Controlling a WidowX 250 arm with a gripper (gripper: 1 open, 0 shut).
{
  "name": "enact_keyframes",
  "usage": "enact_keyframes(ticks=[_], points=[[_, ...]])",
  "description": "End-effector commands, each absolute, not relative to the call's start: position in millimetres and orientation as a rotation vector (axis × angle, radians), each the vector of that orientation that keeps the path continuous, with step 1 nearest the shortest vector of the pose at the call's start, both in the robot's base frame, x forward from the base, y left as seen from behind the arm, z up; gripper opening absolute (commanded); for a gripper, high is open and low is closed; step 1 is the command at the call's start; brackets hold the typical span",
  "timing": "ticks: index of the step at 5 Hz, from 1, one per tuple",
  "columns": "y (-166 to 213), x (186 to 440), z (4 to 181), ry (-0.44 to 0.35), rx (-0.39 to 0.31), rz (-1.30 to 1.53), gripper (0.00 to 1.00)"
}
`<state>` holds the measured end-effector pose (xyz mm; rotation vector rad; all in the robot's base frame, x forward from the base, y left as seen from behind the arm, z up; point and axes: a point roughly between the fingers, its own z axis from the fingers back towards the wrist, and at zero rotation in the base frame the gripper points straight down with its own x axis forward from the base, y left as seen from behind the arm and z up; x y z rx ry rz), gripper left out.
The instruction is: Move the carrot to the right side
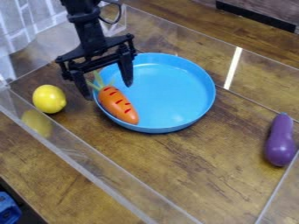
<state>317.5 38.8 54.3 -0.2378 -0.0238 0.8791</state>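
On the left side of the blue plate [181,96], my carrot [118,104] lies tilted, its green top toward the far left and its orange tip pointing near and a little right. I see the fingers [108,80] spread wide over its leafy end, one to the left of the carrot and one to the right, with nothing pinched between them as far as I can tell. Whether either one touches the carrot or the plate I cannot make out from this single camera.

I judge the step in hand to be lining up the grasp; the carrying part is all ahead of me. My next move is to check that the fingers straddle the orange body rather than only the leaves, ease them down and nearer if needed, and then close. A pinch on the green top alone could let the heavier-looking end swing or slip, and the plate's rim sits close enough to the left finger to get in the way.

Once the carrot is firmly held, I would lift it above the rim before going right. Over there the eggplant [281,140] lies on the desk [176,171], so I'd set down short of it. The lemon [49,99], off to the left, needs nothing from me.
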Motion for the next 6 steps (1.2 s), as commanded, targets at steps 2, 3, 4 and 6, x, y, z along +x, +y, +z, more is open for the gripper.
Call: enact_keyframes(ticks=[2,3,4,6], points=[[28.8,323.8,59.7,-0.044,-0.221,0.806,1.00],[32.6,336.2,56.3,-0.052,-0.222,0.847,1.00],[35.9,349.3,52.9,-0.062,-0.221,0.882,1.00],[46.1,354.6,46.5,-0.064,-0.216,0.864,1.00]])
